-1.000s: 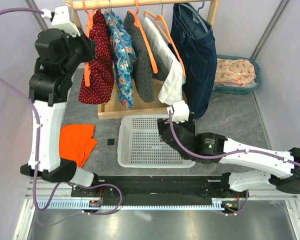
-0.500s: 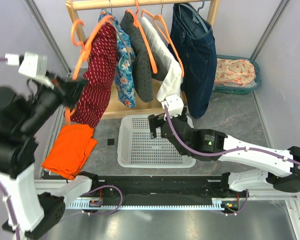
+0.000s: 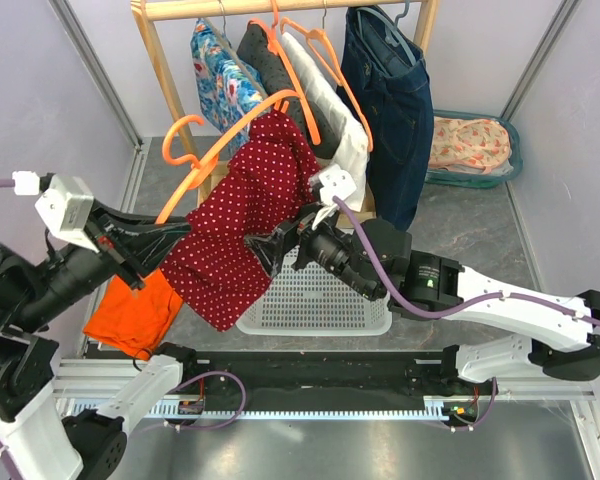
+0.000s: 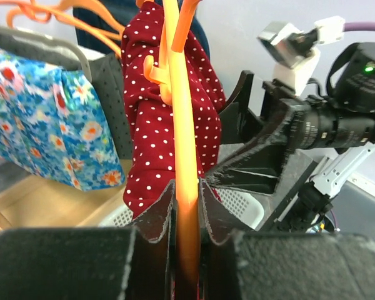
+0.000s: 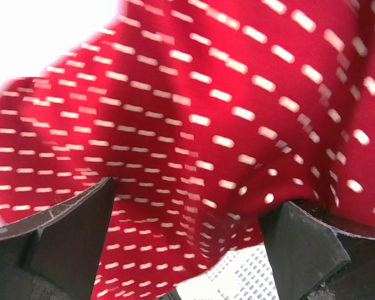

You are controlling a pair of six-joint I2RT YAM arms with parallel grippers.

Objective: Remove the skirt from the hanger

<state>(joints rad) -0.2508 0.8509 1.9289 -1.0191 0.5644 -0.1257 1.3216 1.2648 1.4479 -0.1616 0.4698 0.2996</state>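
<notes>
The skirt [image 3: 242,228], dark red with white dots, hangs from the orange hanger [image 3: 220,152] in the air over the left edge of the white basket [image 3: 320,300], well clear of the clothes rail [image 3: 180,9]. It looks thin, light and limp, draping in loose folds, so it should bunch and slide rather than resist; its waistband seems caught on the hanger's small pegs, which may snag.

The best hold, I judge, is a pinch of gathered cloth at the side edge just below the waistband, drawn along the bar rather than straight down.

The left hand [image 4: 186,209] is clamped tight on the hanger's orange bar, holding it tilted. The right hand [image 5: 187,250] is spread wide with its 2 fingers flanking the cloth, gripping nothing; whether it touches the fabric I cannot tell. An orange cloth [image 3: 130,310] lies on the tabletop [image 3: 460,215] below.
</notes>
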